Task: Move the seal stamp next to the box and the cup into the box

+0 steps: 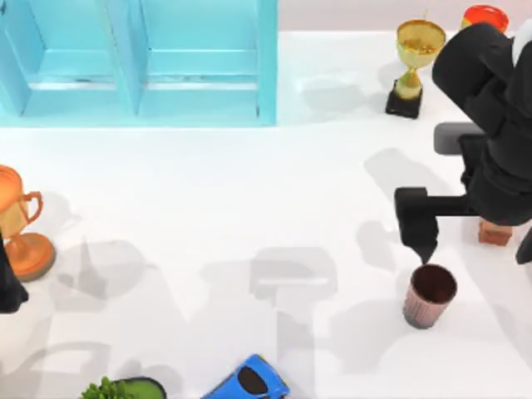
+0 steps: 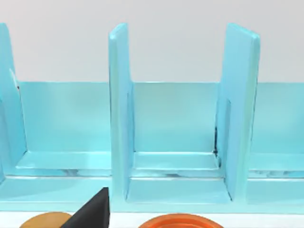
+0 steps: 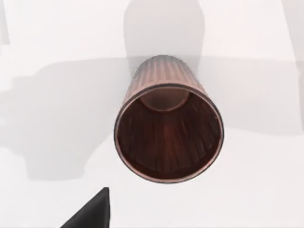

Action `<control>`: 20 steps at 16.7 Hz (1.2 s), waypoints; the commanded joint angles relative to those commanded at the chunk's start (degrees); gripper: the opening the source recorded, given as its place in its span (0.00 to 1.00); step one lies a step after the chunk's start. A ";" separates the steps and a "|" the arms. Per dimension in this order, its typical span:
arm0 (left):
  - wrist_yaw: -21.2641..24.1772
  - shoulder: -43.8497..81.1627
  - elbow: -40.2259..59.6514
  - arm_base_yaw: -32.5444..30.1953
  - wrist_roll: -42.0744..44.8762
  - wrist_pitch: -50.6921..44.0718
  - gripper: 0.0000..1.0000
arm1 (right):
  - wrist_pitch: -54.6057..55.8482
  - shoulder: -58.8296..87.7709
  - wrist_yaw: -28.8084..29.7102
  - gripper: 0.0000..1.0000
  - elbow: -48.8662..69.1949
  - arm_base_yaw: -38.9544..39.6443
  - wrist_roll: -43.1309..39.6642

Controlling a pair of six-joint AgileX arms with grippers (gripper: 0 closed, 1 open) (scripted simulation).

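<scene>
The coppery ribbed cup [image 1: 430,295] stands upright on the white table at the front right, and its dark inside [image 3: 168,137] faces the right wrist view. My right gripper [image 1: 472,248] hangs open above and just behind the cup, holding nothing; one dark fingertip [image 3: 92,211] shows in the wrist view. The reddish-brown seal stamp [image 1: 495,233] sits to the right of the cup, partly hidden under my right arm. The light-blue box [image 1: 266,75] with upright dividers [image 2: 118,109] fills the back left. My left gripper [image 1: 8,287] stays parked at the left edge, open.
A gold trophy [image 1: 416,62] on a black base stands at the back right, beside a red-orange object [image 1: 486,15]. An orange two-handled trophy [image 1: 21,224] is at the left. A blue toy car [image 1: 249,382] and a green plant [image 1: 112,388] lie at the front edge.
</scene>
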 joint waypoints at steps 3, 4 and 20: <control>0.00 0.00 0.00 0.00 0.00 0.00 1.00 | 2.20 0.45 -0.01 1.00 -1.53 0.10 -0.02; 0.00 0.00 0.00 0.00 0.00 0.00 1.00 | 3.88 0.87 -0.02 1.00 -2.74 0.14 0.00; 0.00 0.00 0.00 0.00 0.00 0.00 1.00 | 18.36 4.84 -0.01 0.70 -13.21 0.44 0.36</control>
